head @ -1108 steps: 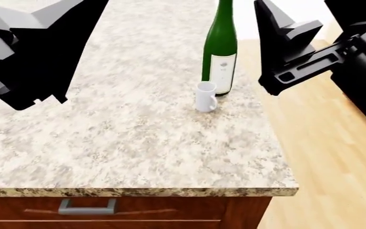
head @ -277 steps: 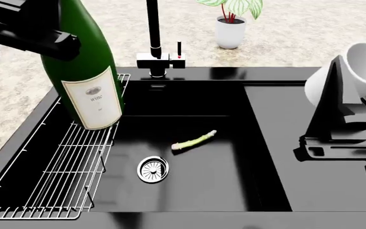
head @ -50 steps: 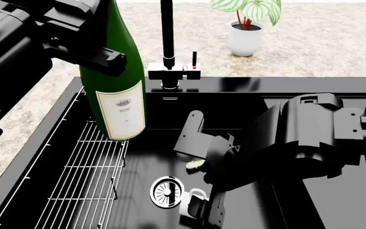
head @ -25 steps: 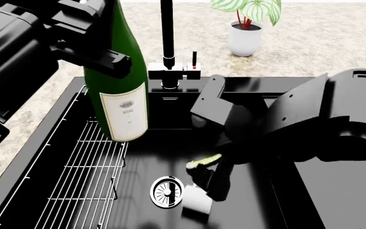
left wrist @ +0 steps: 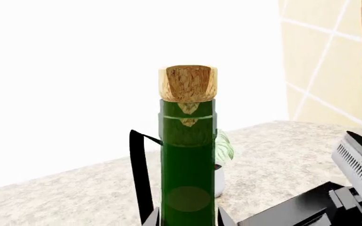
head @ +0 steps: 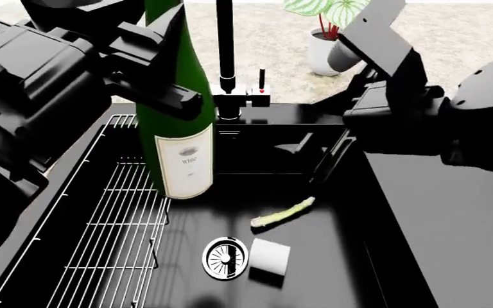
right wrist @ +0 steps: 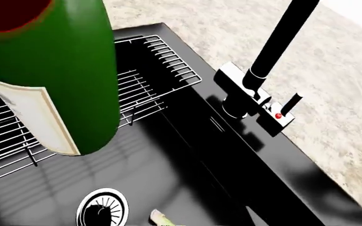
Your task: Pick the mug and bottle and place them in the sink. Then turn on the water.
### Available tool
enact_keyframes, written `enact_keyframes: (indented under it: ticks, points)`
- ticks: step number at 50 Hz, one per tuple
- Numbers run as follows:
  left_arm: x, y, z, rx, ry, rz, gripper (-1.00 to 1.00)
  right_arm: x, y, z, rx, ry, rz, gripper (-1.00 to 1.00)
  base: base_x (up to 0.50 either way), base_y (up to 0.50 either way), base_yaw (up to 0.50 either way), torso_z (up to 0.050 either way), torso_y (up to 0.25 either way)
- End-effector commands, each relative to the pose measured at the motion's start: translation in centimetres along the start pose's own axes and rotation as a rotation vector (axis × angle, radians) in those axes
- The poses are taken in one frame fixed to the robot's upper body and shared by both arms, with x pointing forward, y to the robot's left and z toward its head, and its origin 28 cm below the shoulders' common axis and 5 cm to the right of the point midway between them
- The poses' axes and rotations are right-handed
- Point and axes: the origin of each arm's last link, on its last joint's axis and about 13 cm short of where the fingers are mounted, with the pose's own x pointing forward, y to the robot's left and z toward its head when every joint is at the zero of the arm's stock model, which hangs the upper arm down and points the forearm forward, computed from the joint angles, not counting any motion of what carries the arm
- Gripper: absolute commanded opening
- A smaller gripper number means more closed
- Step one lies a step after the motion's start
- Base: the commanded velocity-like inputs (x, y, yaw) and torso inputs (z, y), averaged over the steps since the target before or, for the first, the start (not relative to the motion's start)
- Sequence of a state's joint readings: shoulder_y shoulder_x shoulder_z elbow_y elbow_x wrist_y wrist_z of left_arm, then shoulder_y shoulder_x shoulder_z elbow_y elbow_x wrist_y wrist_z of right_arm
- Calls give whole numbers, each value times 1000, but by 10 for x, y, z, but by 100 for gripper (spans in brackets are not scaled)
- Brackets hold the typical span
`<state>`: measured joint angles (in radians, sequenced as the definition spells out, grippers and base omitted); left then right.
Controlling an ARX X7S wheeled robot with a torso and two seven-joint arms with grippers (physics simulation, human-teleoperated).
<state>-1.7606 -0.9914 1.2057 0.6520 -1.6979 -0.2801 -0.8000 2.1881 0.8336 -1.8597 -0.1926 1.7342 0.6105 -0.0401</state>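
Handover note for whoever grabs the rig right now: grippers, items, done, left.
Left gripper: shut on the bottle, held upright above the sink basin near the wire rack.
Right gripper: not holding anything, raised over the basin; jaw state unclear.
Mug: lying on its side in the basin beside the drain. Done.
Left: lower and release bottle, then turn on the faucet; no water visible.

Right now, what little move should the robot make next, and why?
Probably lower the bottle into the sink. The mug already lies on its side beside the drain, while the left gripper holds the bottle above the basin.
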Motion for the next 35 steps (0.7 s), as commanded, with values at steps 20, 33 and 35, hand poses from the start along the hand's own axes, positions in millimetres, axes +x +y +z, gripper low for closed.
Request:
enact_keyframes:
  ticks: [20, 33, 35]
  points:
    - [6, -11, -27, -56, 41, -38, -100, -59, -25, 2, 61, -417, -381, 100, 47, 0, 3, 0, 1]
    - [11, -16, -57, -57, 159, -81, -100, -55, -27, 15, 21, -511, -456, 100, 48, 0, 7, 1, 1]
    - [11, -17, -63, -61, 200, -112, -100, -55, -26, 15, 17, -514, -449, 100, 49, 0, 8, 0, 0]
